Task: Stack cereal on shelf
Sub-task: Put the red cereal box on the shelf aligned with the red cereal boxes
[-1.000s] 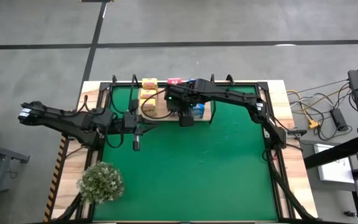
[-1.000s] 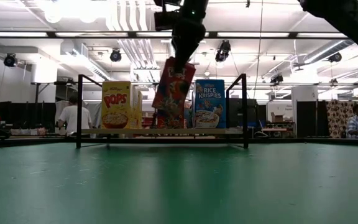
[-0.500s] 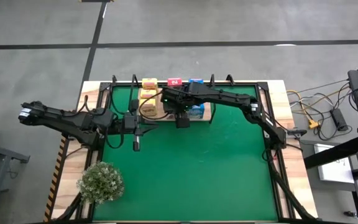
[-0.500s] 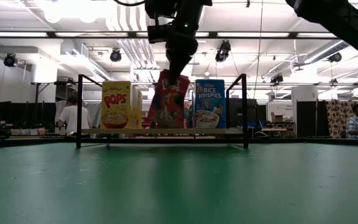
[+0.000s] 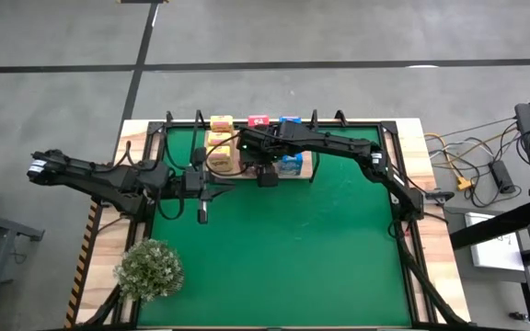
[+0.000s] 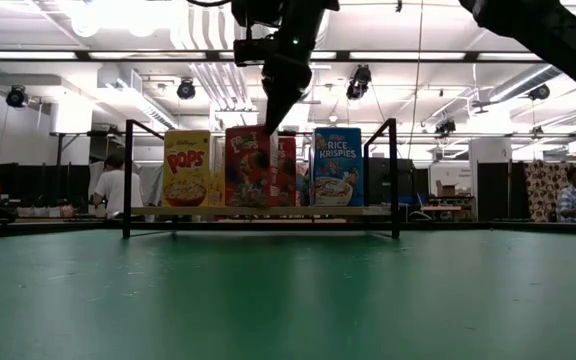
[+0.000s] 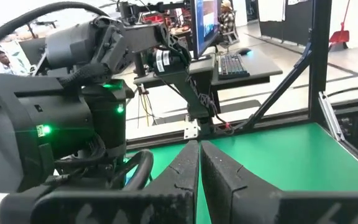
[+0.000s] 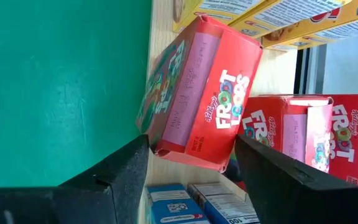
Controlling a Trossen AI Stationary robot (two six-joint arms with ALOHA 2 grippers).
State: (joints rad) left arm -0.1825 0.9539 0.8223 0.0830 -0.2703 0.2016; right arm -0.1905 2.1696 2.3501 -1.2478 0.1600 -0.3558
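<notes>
A red cereal box [image 6: 248,166] stands upright on the wooden shelf [image 6: 258,211], between a yellow box [image 6: 187,168] and a blue one [image 6: 337,166]. A second red box [image 6: 286,170] stands behind it. My right gripper [image 6: 272,115] hangs open just above the front red box [image 8: 197,93], slanting down, one finger on either side of its top end and apart from it. More boxes [image 5: 219,120] stand in a row at the table's far edge. My left gripper [image 7: 199,155] waits shut, level above the mat at the left [image 5: 212,184].
A bushy pale plant [image 5: 149,268] stands at the near left corner. The green mat [image 5: 283,248] lies bare in front of the shelf. Black wire frames [image 6: 128,180] rise at the shelf's ends. People stand in the room behind the table.
My right gripper has come down toward the shelf with the red box, which hung tilted below it. The box's lower end met the board and it now stands upright. The gripper has opened and let go.
</notes>
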